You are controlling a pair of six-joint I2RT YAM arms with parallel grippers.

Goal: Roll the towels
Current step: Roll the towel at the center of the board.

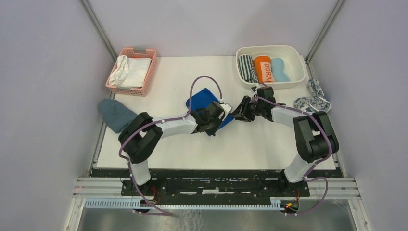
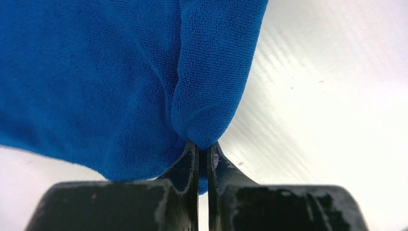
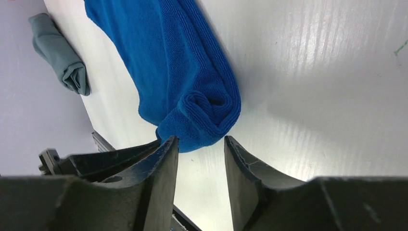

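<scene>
White table (image 1: 250, 144) carries the royal blue towel (image 2: 96, 72); left gripper (image 2: 202, 153) pinches its fold, while right gripper (image 3: 201, 142), at its three o'clock, stands narrowly parted.

Left arm (image 1: 168, 126) is stretched out low toward its right, elbow bent back near the base. Its end effector (image 2: 202, 147) has the fingers pressed almost together, pinching a fold of the royal blue towel (image 2: 96, 72). Right arm (image 1: 288, 115) angles in leftward from a bent elbow (the two wrists nearly nose to nose). Its end effector (image 3: 201, 140) has the jaws parted and tilted downward.
</scene>
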